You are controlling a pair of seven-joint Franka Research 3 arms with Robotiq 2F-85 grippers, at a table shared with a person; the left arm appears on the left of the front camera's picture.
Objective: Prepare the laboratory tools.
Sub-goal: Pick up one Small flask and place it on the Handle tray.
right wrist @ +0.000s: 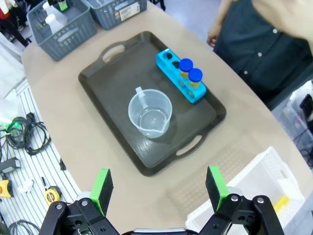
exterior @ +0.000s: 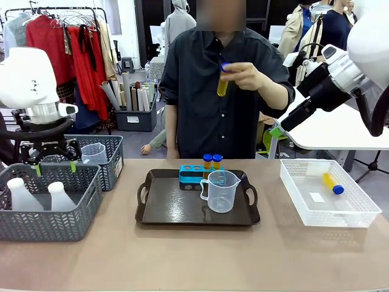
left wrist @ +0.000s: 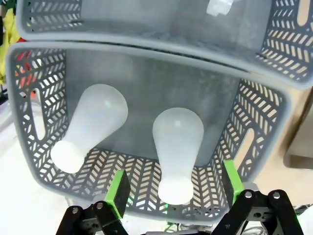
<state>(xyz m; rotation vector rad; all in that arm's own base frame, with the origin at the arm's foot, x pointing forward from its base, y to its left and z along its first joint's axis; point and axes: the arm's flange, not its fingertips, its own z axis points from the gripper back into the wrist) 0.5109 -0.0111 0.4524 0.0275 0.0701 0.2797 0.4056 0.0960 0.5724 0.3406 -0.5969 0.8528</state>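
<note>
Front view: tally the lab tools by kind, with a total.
Blue-capped tubes: 4, one and another in the rack, one in the person's hand, one in the white tray
Blue rack: 1
Clear beakers: 2, one on the dark tray, one in the far grey basket
White flasks: 2, one beside another in the near grey basket
Total: 9

front camera looks across the table (exterior: 194, 255); right wrist shares its tray (right wrist: 112, 98) from above.
</note>
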